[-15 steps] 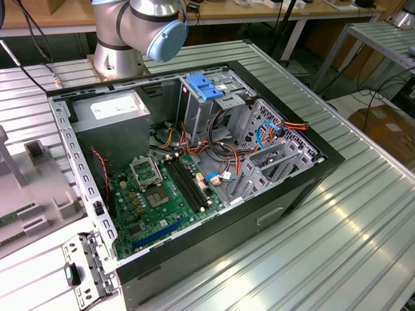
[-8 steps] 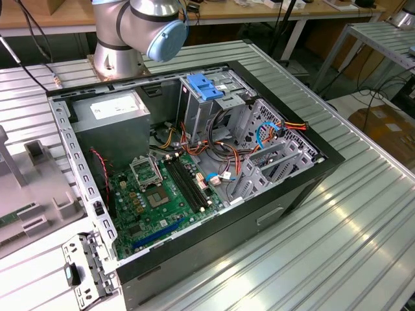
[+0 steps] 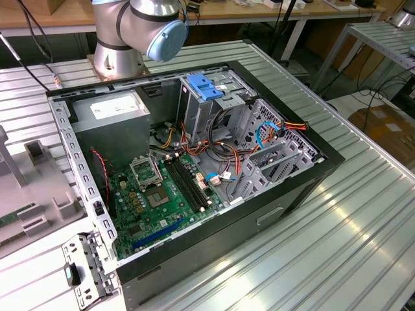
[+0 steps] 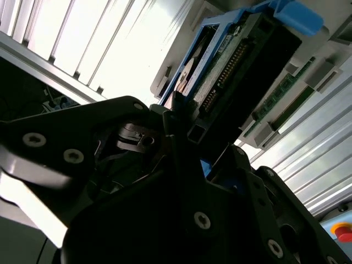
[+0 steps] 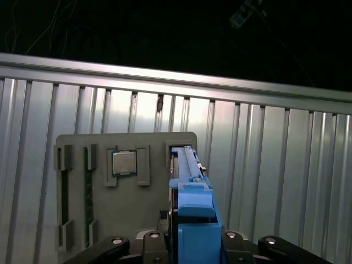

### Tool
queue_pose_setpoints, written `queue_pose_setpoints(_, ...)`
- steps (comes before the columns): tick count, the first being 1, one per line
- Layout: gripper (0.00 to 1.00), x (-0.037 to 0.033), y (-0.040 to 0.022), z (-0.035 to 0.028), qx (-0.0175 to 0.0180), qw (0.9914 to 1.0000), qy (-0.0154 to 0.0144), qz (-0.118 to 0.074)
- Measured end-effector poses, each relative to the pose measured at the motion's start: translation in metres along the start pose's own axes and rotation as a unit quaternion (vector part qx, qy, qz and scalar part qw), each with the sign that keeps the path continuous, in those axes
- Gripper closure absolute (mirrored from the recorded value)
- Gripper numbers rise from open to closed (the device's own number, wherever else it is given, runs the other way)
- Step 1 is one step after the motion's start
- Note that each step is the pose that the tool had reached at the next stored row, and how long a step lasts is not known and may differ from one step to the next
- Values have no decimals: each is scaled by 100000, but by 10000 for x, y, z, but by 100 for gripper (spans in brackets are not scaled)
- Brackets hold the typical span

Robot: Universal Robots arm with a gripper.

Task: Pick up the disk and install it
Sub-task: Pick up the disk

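End effector pinched on one end of the disk, fingers against its blue carrier. Disk is over the grey fixture tray on the ribbed table, near the processor chip. I cannot tell whether it is clear of the tray slot. In the exterior view the computer case lies open.

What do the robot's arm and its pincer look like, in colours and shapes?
The arm is built of round silver-grey metal segments, and its joint carries a light blue round cap. The pincer is matt black, made of flat angular links fastened with silver screw heads. No cable can be seen running along either.
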State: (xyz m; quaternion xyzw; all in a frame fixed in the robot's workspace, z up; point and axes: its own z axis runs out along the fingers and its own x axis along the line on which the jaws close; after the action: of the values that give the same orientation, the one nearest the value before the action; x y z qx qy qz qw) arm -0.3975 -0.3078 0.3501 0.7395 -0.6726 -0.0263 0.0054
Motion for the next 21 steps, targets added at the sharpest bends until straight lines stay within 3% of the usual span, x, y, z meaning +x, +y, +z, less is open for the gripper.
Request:
queue_pose_setpoints(12,64,-19,0,-55,-13,100000,5,1)
queue_pose_setpoints(21,64,-23,5,-162,-6,100000,3,-1)
